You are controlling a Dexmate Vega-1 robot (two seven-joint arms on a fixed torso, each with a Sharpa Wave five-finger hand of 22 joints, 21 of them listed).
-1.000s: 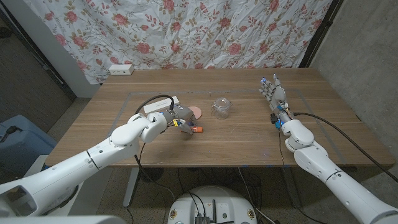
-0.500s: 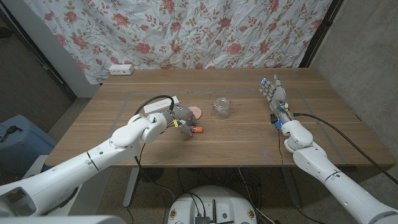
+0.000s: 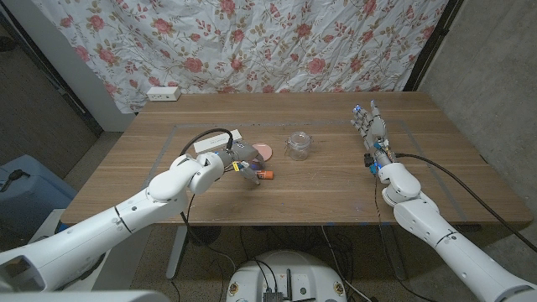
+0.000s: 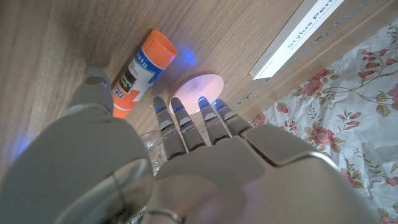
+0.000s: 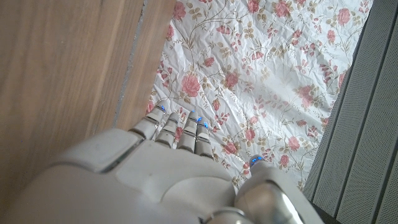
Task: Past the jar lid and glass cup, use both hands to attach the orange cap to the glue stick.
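Glue stick lies flat, orange cap pointing right, beside unclenched left hand.

You stand at a wooden table with a faint rectangle marked on its top. Behind it you see a white curtain with red roses, and a white power strip lies at the far left edge. Grey walls stand at both sides.
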